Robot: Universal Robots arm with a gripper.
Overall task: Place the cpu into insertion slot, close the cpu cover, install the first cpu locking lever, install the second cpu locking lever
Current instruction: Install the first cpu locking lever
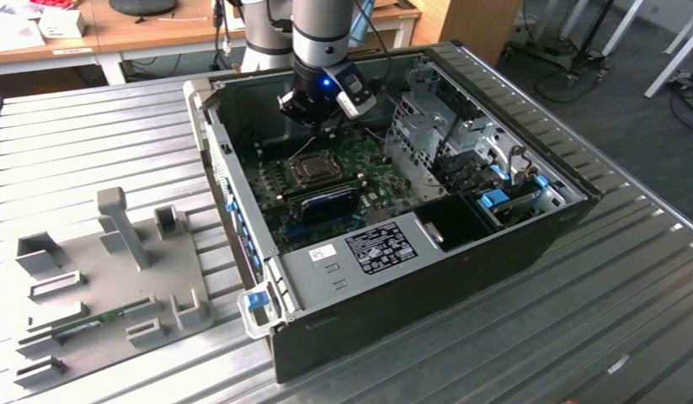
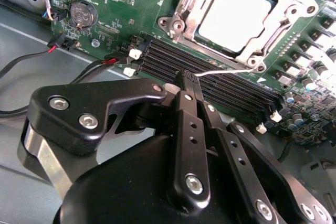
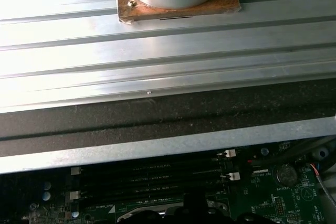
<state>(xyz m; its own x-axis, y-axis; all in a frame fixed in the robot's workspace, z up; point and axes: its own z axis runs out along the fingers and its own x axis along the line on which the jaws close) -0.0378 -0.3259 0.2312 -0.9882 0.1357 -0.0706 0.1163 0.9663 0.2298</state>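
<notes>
Ribbed aluminium table (image 1: 615,295) carries an open black PC case (image 1: 436,278), lying on its side near the middle. Grey fixture plate (image 1: 110,286) sits on the table toward the exterior view's left edge, close beside the case.

Arm (image 1: 318,34) comes down from the table's far edge, near vertical, wrist dipped just inside the case's far wall, over the far end of the green board (image 1: 375,168).

Gripper (image 2: 189,85) points down toward the board. In the second wrist view its black fingers (image 2: 185,129) are pressed together, tips meeting, nothing between them. Tips hover over the black memory slots (image 2: 210,77), just beside the socket. A thin silver lever (image 2: 226,70) runs from the fingertips toward the socket corner; contact cannot be told.

Slot (image 1: 315,171) is mid-board. Cover (image 2: 278,30) is down flat over it, silver frame around the window. Cpu (image 2: 233,17) is seated in the slot, pale metal top showing through the window.
</notes>
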